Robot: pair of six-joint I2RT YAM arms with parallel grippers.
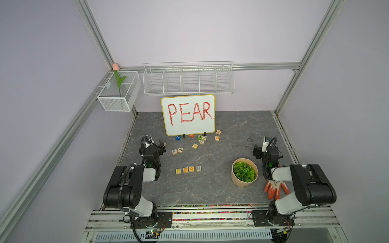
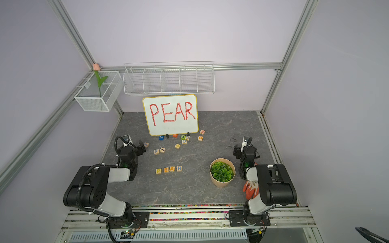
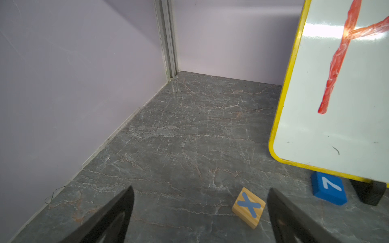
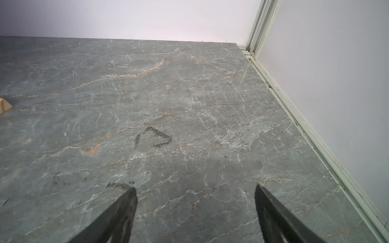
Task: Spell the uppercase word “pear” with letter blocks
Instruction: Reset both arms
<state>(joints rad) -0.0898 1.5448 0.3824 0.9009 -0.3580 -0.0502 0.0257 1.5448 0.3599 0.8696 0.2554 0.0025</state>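
The 4 small light-wood letter blocks (image 1: 191, 169) sit side by side in a row on the grey marbled tabletop (image 1: 210, 189), reading PEAR (yellow P, orange E and A, blue R). The left gripper (image 3: 200, 190) stands wide open and empty near a wooden blue-X block (image 3: 248, 207). The right gripper (image 4: 195, 189) also gapes wide, holding nothing.

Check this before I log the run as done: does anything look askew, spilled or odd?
Nothing is spilled or broken. The letter blocks read PEAR in a slightly slanted row with small gaps. Two oddities: an orange glove lies partly under the right arm, and dark scribbled marks smudge the tabletop near the right claw.
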